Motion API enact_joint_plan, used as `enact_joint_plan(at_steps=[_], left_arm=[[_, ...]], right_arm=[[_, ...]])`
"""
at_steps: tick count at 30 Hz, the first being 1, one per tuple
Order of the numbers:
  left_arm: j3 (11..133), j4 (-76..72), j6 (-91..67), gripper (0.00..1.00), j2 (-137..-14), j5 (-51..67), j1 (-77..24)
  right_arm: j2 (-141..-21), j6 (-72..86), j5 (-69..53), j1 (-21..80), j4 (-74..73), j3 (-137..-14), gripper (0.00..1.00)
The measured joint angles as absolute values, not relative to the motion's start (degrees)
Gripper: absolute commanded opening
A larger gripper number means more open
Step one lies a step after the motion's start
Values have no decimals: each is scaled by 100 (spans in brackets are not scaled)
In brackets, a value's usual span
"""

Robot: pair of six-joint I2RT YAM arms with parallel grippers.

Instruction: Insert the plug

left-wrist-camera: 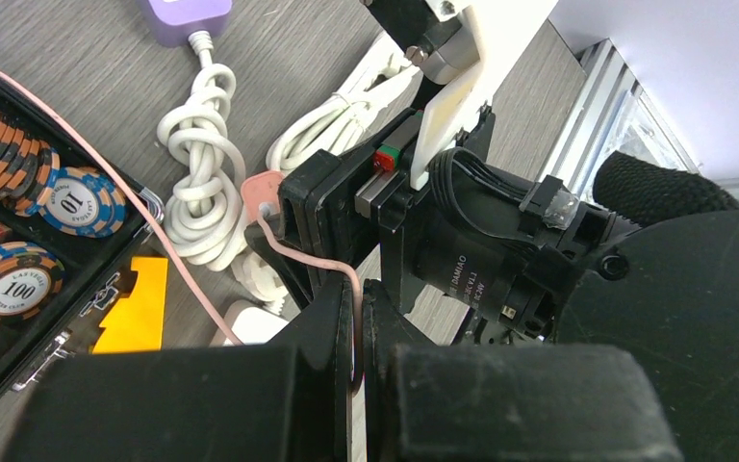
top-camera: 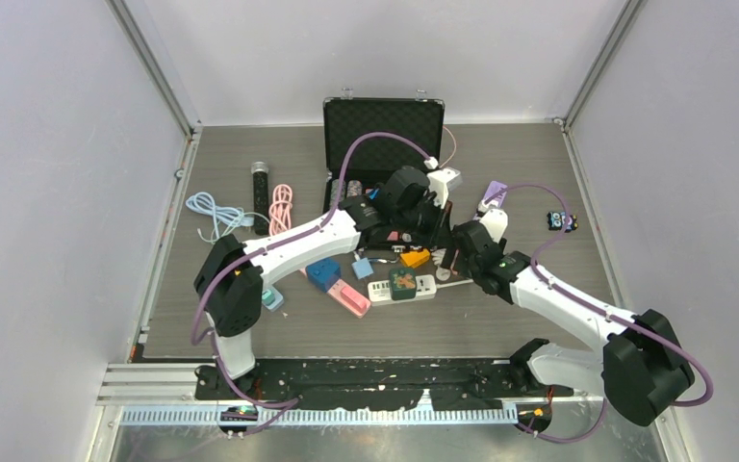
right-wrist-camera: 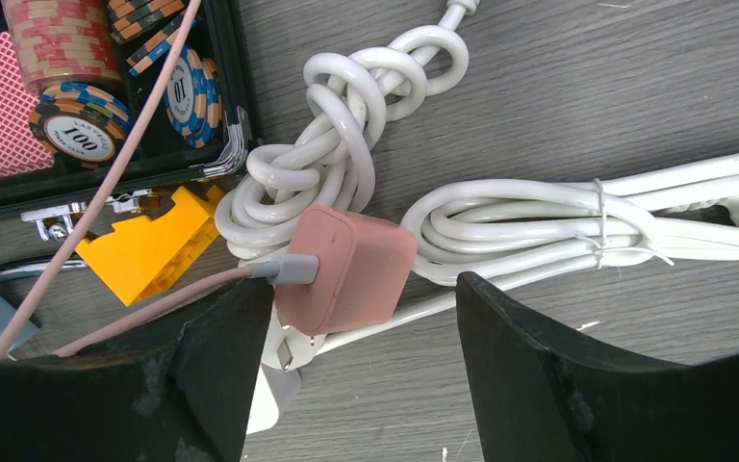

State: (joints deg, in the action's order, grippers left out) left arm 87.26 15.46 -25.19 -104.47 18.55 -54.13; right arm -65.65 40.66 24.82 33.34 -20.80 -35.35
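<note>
pink plug (right-wrist-camera: 346, 268) prongs hidden underneath; white piece (right-wrist-camera: 277, 385) below it mostly covered, can't ID; pink cable (right-wrist-camera: 168, 298) left of it vanishes.

Straddling the plug (right-wrist-camera: 346, 274) with the right hand (right-wrist-camera: 354, 289); hanging by its cable above the table, in front of the knotted and bundled cables (right-wrist-camera: 539, 226).

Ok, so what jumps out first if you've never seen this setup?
A pink plug hangs above tangled white cords, between the open jaws of the right gripper. The left gripper pinches its thin pink cable. At the table's far side lies an open black case of poker chips.
</note>
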Motion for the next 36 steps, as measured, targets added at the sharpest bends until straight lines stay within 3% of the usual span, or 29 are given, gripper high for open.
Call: enact_joint_plan(at_steps=[20,36], left_arm=[[8643,1756,-2563,0,-10298,1885,-5358],[8527,1612,-2644,0,-10165,1931,-5347]], right_arm=[[-6635,3415,2661,3527,-1747,-3538,74],[-6676,2867,2919,3708,-1494,-3573,23]])
